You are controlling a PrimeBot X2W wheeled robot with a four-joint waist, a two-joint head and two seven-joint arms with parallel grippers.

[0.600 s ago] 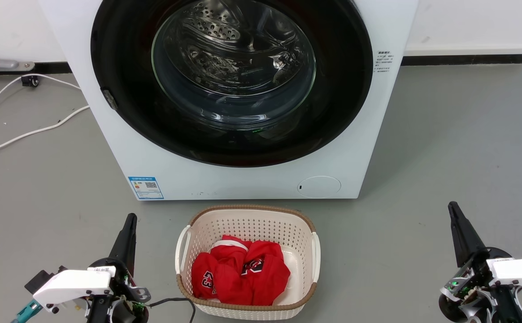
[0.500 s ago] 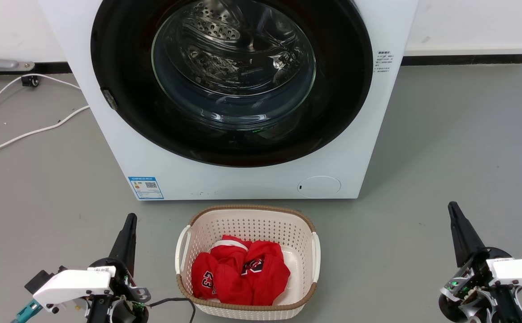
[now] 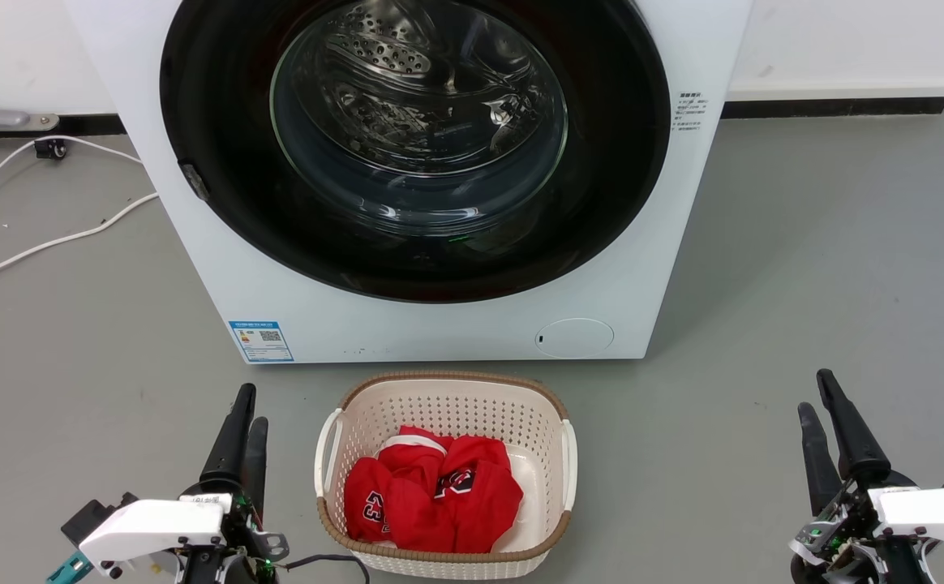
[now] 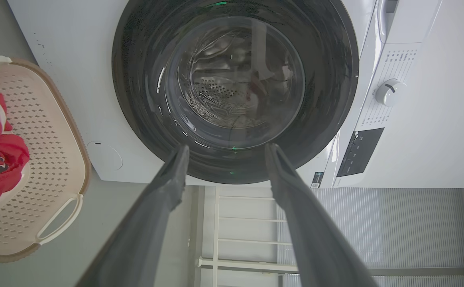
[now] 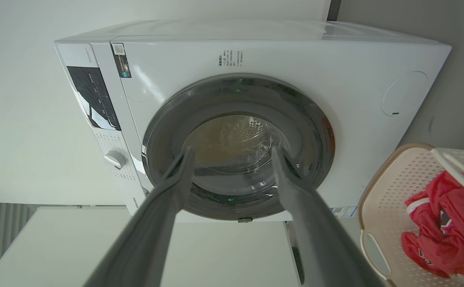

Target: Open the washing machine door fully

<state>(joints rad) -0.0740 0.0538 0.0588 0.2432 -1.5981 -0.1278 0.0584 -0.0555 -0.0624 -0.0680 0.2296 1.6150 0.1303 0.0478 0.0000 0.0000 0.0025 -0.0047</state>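
Observation:
The white washing machine [image 3: 407, 328] stands straight ahead. Its glossy black washing machine door [image 3: 618, 162] lies shut flat against the front, and the steel drum shows through the glass bowl. A small metal catch [image 3: 194, 180] sits on the door's left rim. My left gripper [image 3: 249, 405] hovers low at the left, open and empty, well short of the machine. At the lower right, my right gripper [image 3: 814, 393] is also open and empty. In the wrist views the left gripper [image 4: 224, 149] and the right gripper [image 5: 232, 153] both point at the door [image 4: 136, 99] [image 5: 168, 131].
A cream laundry basket [image 3: 448, 383] with red clothes [image 3: 439, 495] stands on the grey floor just before the machine, between my arms. White cables [image 3: 50, 239] lie on the floor to the machine's left. A white wall runs behind.
Both grippers have opened, so two separate fingers now show on each instead of one. The door has not moved.

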